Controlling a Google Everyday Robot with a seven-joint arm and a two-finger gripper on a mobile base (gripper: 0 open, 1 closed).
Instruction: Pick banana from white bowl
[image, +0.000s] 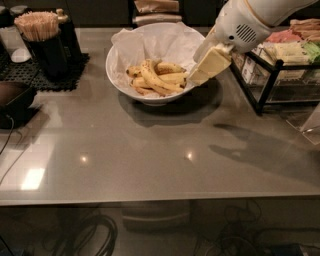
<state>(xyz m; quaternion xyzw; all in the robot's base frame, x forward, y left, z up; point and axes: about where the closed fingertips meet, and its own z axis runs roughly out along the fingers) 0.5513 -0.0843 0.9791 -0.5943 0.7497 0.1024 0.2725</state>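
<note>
The white bowl (118, 75) stands at the back middle of the grey table, lined with crumpled white paper. Several speckled yellow bananas lie in it. The strongly curved banana (153, 80) lies on top of them, running from the upper left down to the right. My gripper (204, 69) hangs from the white arm at the upper right. It points down and to the left, with its tip over the bowl's right rim, just right of the bananas and apart from them. It holds nothing that I can see.
A black wire rack (280, 75) with packaged snacks stands right of the bowl, close under the arm. A black holder of wooden stir sticks (42, 42) sits on a black mat at the back left. A dark bowl (15, 100) is at the left edge.
</note>
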